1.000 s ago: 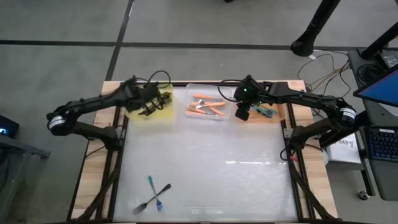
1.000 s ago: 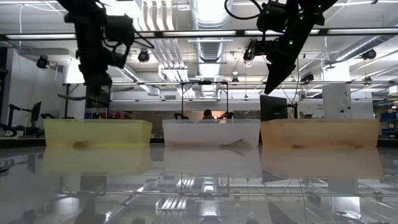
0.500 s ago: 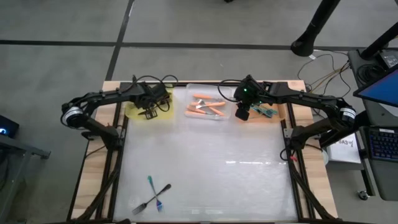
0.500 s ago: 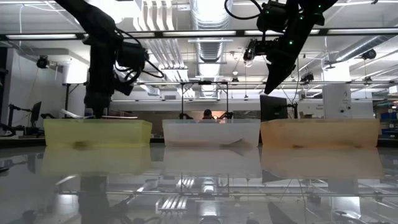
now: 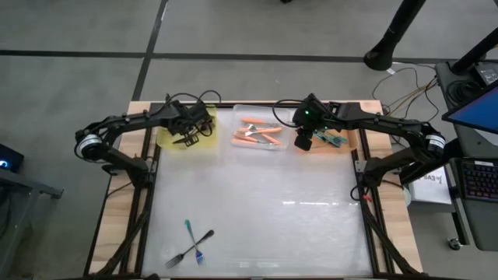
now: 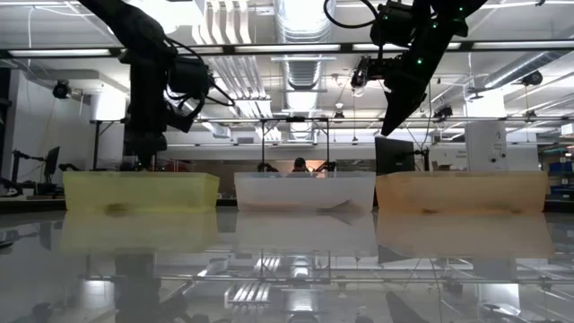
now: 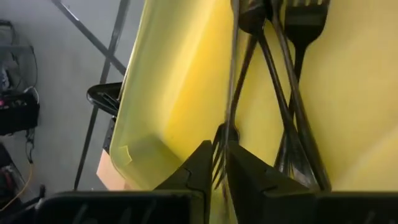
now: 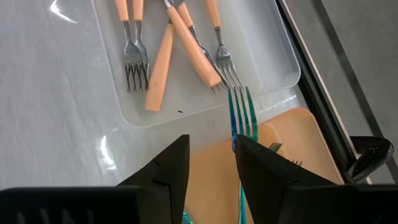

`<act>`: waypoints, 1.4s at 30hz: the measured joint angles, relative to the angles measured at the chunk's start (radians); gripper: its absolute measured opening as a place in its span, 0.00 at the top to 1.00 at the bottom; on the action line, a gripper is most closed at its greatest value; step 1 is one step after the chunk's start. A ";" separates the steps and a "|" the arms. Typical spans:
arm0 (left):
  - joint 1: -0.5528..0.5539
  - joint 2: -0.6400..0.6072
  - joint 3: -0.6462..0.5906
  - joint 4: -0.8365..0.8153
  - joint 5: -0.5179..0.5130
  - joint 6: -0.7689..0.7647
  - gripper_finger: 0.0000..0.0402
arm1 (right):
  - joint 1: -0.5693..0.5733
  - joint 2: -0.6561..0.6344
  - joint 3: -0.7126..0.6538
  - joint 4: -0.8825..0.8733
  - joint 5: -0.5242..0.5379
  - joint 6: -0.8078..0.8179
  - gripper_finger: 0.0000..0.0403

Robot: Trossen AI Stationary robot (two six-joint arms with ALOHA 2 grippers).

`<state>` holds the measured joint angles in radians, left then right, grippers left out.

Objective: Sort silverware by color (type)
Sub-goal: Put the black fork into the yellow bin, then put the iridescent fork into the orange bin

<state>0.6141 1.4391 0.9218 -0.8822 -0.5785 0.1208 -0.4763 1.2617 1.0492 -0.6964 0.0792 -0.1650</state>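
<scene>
My left gripper (image 5: pixel 188 140) reaches down into the yellow tray (image 5: pixel 167 140) at the far left. It is shut on a black fork (image 7: pixel 233 74). Other black forks (image 7: pixel 298 93) lie on that tray's floor. My right gripper (image 5: pixel 303 145) hangs open above the seam between the clear tray (image 5: pixel 237 113) of orange forks (image 8: pixel 165 62) and the orange tray (image 8: pixel 280 143). A teal fork (image 8: pixel 241 118) shows along the inner side of one of its fingers. One teal fork (image 5: pixel 192 237) and one black fork (image 5: pixel 187 249) lie crossed near the table's front edge. My left gripper pinches the black fork partway along its length between the two fingers, which slant down into the yellow tray. The fork runs lengthwise out on both sides of the fingers over the tray floor; whether its handle rests there I cannot tell. My right gripper: I cannot tell whether its finger touches the teal fork.
The three trays stand in a row along the table's far edge, with teal forks (image 5: pixel 334 140) in the orange tray. The wide middle of the table between the trays and the two loose forks holds nothing.
My left gripper has sunk toward the yellow tray, shifted a little toward the table's right and rolled its wrist, carrying the black fork down with it. Over the last half second it has kept nearly still.
</scene>
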 joint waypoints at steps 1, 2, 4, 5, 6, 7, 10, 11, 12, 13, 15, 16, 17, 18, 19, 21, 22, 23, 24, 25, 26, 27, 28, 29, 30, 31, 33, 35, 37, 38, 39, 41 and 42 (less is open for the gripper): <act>0.001 0.000 0.000 0.000 0.000 -0.002 0.92 | 0.000 0.000 0.000 0.000 0.000 0.000 0.70; 0.001 0.000 0.000 0.000 -0.003 -0.003 0.91 | 0.000 0.000 0.000 0.000 0.000 0.000 0.70; 0.001 0.000 0.000 0.000 -0.006 -0.007 0.89 | 0.000 0.000 0.000 0.000 0.000 0.000 0.70; 0.001 0.000 0.000 0.000 -0.006 -0.008 0.88 | 0.000 0.000 0.000 0.000 0.000 0.000 0.70; 0.001 0.000 0.000 0.000 -0.006 -0.010 0.86 | 0.000 0.000 0.000 0.000 0.000 0.000 0.70; 0.001 0.000 0.000 0.000 -0.006 -0.013 0.85 | 0.000 0.000 0.000 0.000 0.000 0.000 0.70; -0.002 0.000 0.001 -0.001 0.001 -0.072 0.82 | 0.000 0.000 0.000 0.000 0.000 0.000 0.70; -0.004 0.000 0.005 -0.001 0.016 -0.101 0.82 | 0.000 0.000 0.000 0.000 0.000 0.000 0.70; -0.007 0.000 0.013 0.003 0.032 -0.130 0.81 | 0.000 0.000 0.000 0.000 0.000 0.000 0.70; -0.013 0.000 0.022 0.011 0.047 -0.155 0.81 | 0.000 0.000 0.000 0.000 0.000 0.000 0.70; -0.027 -0.002 0.049 0.013 0.084 -0.185 0.82 | 0.000 0.000 0.000 0.000 0.000 0.000 0.70; -0.037 -0.004 0.066 0.012 0.114 -0.192 0.82 | 0.000 0.000 0.000 0.000 0.000 0.000 0.70; -0.051 -0.008 0.084 0.017 0.148 -0.198 0.82 | 0.000 0.000 0.000 0.000 0.000 0.000 0.70; -0.067 -0.012 0.105 0.020 0.186 -0.212 0.82 | 0.000 0.000 0.000 0.000 0.000 0.000 0.70; -0.085 -0.015 0.123 0.024 0.225 -0.231 0.82 | 0.000 0.000 0.000 0.000 0.000 0.000 0.70; -0.128 -0.019 0.163 0.032 0.309 -0.277 0.82 | 0.000 0.000 0.000 0.000 0.000 0.000 0.70; -0.153 -0.020 0.182 0.035 0.343 -0.308 0.82 | 0.000 0.000 0.000 0.000 0.000 0.000 0.70; -0.180 -0.020 0.201 0.035 0.376 -0.344 0.82 | 0.000 0.000 0.000 0.000 0.000 0.000 0.70; -0.210 -0.020 0.218 0.035 0.402 -0.381 0.82 | 0.000 0.000 0.000 0.000 0.000 0.000 0.70; -0.240 -0.020 0.232 0.035 0.422 -0.414 0.82 | 0.000 0.000 0.000 0.000 0.000 0.000 0.70; -0.275 -0.019 0.246 0.034 0.432 -0.443 0.82 | 0.000 0.000 0.000 0.000 0.000 0.000 0.70; -0.310 -0.019 0.257 0.034 0.435 -0.464 0.82 | 0.000 0.000 0.000 0.000 0.000 0.000 0.70; -0.348 -0.019 0.266 0.033 0.436 -0.481 0.82 | 0.000 0.000 0.000 0.000 0.000 0.000 0.70; -0.388 -0.019 0.275 0.030 0.436 -0.494 0.82 | 0.000 0.000 0.000 0.000 0.000 0.000 0.70; -0.427 -0.019 0.281 0.030 0.438 -0.513 0.82 | 0.000 0.000 0.000 0.000 0.000 0.000 0.70; -0.468 -0.019 0.287 0.028 0.439 -0.535 0.82 | 0.000 0.000 0.000 0.000 0.000 0.000 0.70; -0.547 -0.019 0.297 0.028 0.439 -0.589 0.82 | 0.000 0.000 0.000 0.000 0.000 0.000 0.70; -0.630 -0.019 0.302 0.027 0.439 -0.641 0.82 | 0.000 0.000 0.000 0.000 0.000 0.000 0.70; -0.713 -0.019 0.304 0.025 0.439 -0.679 0.82 | 0.000 0.000 0.000 0.000 0.000 0.000 0.70; -0.756 -0.019 0.304 0.022 0.440 -0.697 0.82 | 0.000 0.000 0.000 0.000 0.000 0.000 0.70; -0.797 -0.018 0.304 0.019 0.440 -0.715 0.82 | 0.000 0.000 0.000 0.000 0.000 0.000 0.70; -0.881 -0.018 0.304 0.019 0.441 -0.767 0.82 | 0.000 0.000 0.000 0.000 0.000 0.000 0.70; -0.919 -0.018 0.302 0.019 0.442 -0.802 0.82 | 0.000 0.000 0.000 0.000 0.000 0.000 0.70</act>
<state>-0.3048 1.4208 1.2240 -0.8631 -0.1364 -0.6813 -0.4762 1.2617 1.0492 -0.6967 0.0795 -0.1650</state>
